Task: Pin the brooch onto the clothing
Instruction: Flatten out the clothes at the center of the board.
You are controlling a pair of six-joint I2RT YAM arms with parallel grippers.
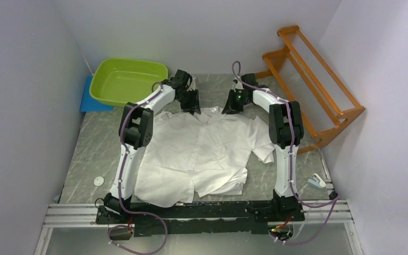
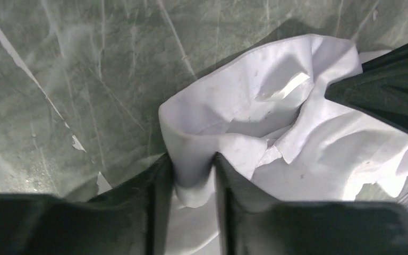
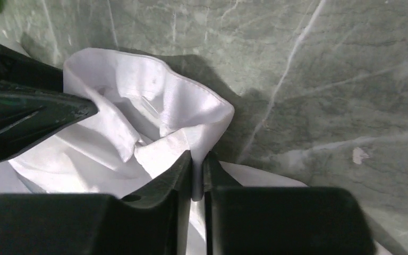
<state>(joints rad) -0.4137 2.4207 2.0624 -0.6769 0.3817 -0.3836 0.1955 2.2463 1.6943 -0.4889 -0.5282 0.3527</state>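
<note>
On the grey marbled bench we see the large white thin-fabric dress shirt spread over the middle. We judge the task barely begun: no brooch is pinned on it, so that all remains. Its long axis runs near to far, collar pointing far, hem toward the near edge. At the far end our left claw pinches a fold of collar, and our right claw presses almost together on the collar's other side. A small pale round disc lies near left; whether it is the brooch we cannot tell.
</note>
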